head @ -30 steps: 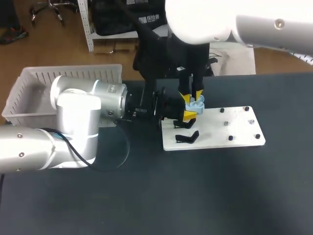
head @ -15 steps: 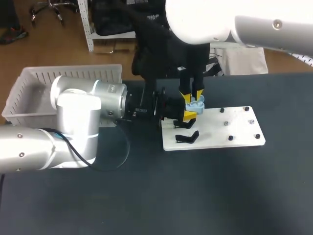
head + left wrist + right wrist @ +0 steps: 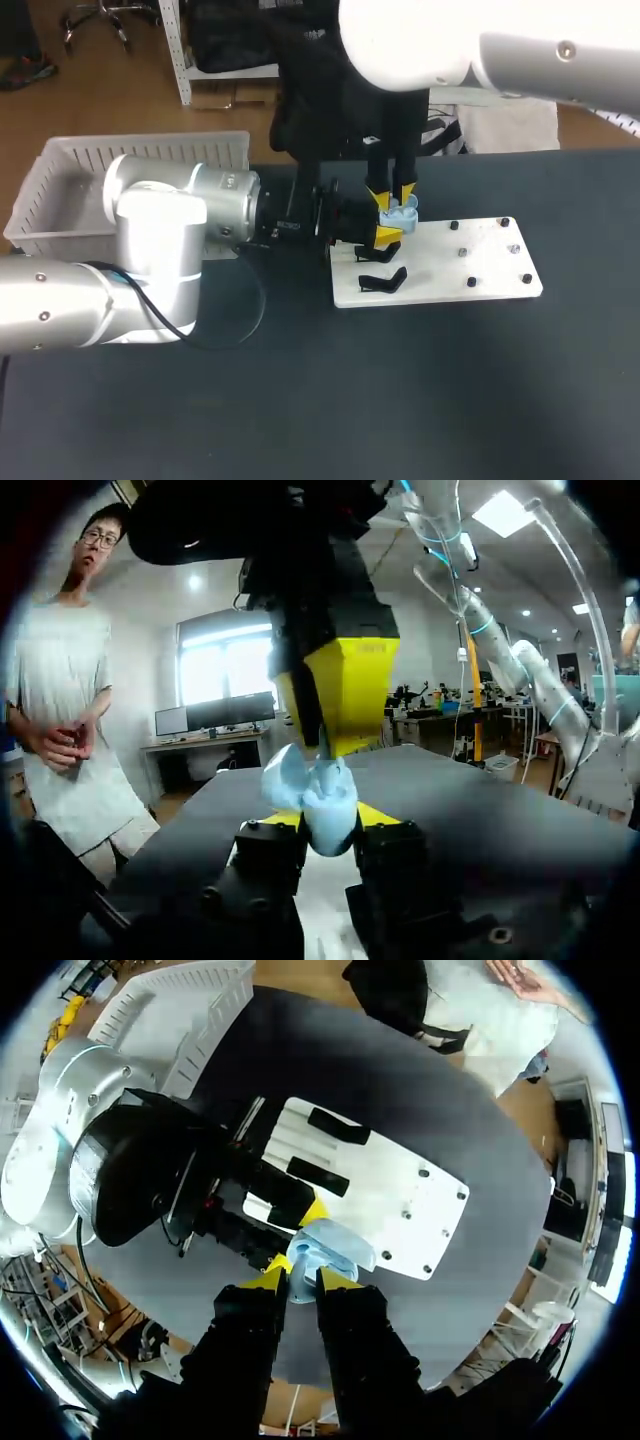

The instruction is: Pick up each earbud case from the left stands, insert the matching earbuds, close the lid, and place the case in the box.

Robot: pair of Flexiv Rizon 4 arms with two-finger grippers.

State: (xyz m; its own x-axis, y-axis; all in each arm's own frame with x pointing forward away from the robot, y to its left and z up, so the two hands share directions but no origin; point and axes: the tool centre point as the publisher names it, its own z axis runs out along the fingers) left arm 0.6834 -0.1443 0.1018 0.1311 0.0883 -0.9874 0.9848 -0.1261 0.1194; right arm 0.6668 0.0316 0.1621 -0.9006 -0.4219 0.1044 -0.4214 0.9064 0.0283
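Observation:
A light blue earbud case [image 3: 400,213] hangs just above the left end of the white board [image 3: 470,262]. My left gripper [image 3: 385,234] comes in level from the left and is shut on its lower part [image 3: 330,805]. From above, my right gripper [image 3: 392,198] is shut on an earbud, its yellow fingers [image 3: 340,690] right over the case. On the board in front of the case lies a black stand or case [image 3: 382,280].
A pale slatted box [image 3: 70,170] stands at the table's back left, behind my left arm. Several small black pegs [image 3: 470,283] stick up on the board's right half. The dark tabletop [image 3: 400,400] stretches in front of the board.

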